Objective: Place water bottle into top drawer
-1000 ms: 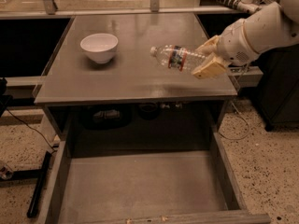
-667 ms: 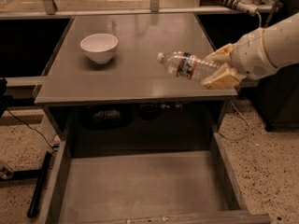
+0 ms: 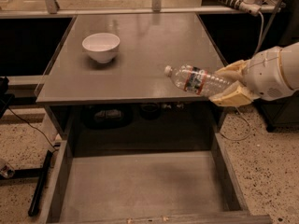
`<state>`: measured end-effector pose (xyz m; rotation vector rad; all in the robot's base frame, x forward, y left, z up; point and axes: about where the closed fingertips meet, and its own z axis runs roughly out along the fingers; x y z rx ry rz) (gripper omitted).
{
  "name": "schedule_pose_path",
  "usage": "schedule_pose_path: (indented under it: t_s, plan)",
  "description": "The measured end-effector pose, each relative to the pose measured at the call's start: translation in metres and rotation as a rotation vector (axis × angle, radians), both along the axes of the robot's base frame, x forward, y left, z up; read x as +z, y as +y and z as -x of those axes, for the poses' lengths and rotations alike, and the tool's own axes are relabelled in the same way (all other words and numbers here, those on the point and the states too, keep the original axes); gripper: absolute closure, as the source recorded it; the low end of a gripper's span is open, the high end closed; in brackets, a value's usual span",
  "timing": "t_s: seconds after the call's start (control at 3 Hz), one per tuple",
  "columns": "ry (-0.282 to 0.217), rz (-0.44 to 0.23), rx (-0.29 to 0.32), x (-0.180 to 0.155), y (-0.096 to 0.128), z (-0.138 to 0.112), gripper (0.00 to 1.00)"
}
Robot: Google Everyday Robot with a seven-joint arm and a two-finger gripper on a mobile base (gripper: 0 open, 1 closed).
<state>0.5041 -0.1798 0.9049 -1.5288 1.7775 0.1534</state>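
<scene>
The water bottle is clear and ribbed with a red, green and white label band. It lies on its side in the air, cap pointing left, over the table's front right edge. My gripper comes in from the right and is shut on the bottle's base end, with one pale finger above it and one below. The top drawer is pulled open below the tabletop, with a flat grey bottom and low grey walls. Nothing lies in it.
A white bowl stands on the grey tabletop at the back left. A white power strip and cables hang at the upper right. A black bar lies on the speckled floor, left of the drawer.
My gripper has carried the bottle right and toward the table's front edge, a little lower in view. The bowl and drawer have not moved.
</scene>
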Motion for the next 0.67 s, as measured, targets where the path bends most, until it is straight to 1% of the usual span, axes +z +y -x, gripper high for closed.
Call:
schedule_pose_path:
  t_s: [0.33,0.67]
  plan:
    - [0.026,-0.022,0.017,-0.017,0.014,0.015,1.0]
    - [0.084,-0.048,0.022,-0.053,0.032,0.033,1.0]
